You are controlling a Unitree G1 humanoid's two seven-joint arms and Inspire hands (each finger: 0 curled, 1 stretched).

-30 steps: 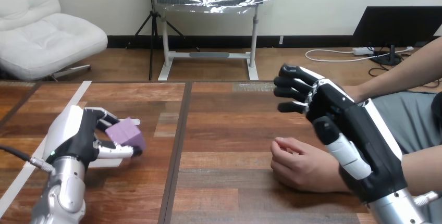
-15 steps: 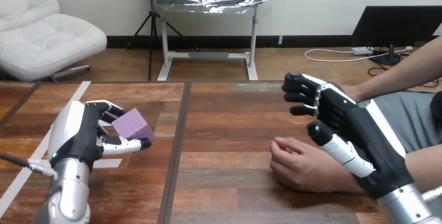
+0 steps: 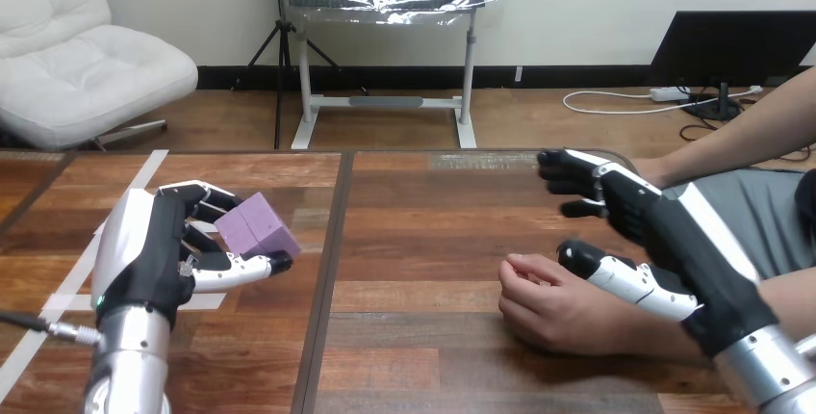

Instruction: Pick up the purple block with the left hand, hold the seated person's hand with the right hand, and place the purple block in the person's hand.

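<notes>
Where the counter (image 3: pixel 423 241) runs nearest the robot, the person's hand (image 3: pixel 563 310) rests on it at right, loosely curled, palm not turned up. Just behind and over it: right hand (image 3: pixel 674 241), fingers spread and straight, thumb above the back of the person's hand. No wrap visible, and I cannot tell if they touch. Across at left, well apart: left hand (image 3: pixel 159 255) raised off the wood, pinching the purple block (image 3: pixel 258 226) between thumb below and fingers above. The block lies left of the person's hand, so the carry runs rightward and slightly nearer. Judgement: the right hand is the closer one but the left has already closed on the block; the curled palm needs opening before delivery.
</notes>
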